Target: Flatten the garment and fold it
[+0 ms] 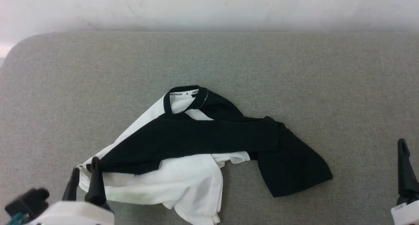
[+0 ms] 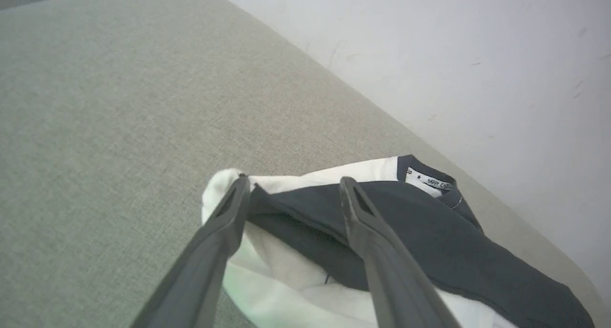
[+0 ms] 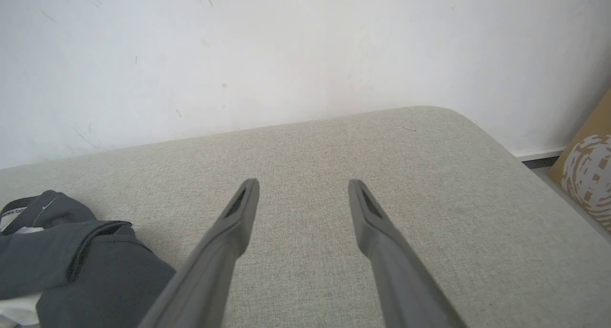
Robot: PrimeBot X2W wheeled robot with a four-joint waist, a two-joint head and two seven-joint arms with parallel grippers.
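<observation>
Garment (image 1: 196,136) lies crumpled near the middle of the grey top (image 1: 294,64). Its collar points toward the wall (image 1: 209,5). A black band crosses the white panel, and a black section spreads to the right. At the garment's near left corner the left gripper (image 1: 85,166) stands released, jaws wide apart, with the cloth edge between its fingers (image 2: 224,223). Well apart from the cloth on the right, the right gripper (image 3: 303,182) hangs over bare top, jaws also spread and empty. A box (image 3: 587,165) leans by the wall.

Our garment (image 1: 196,140), crumpled on the grey pad (image 1: 294,71) before us: black band across white panel, collar toward the wall.
</observation>
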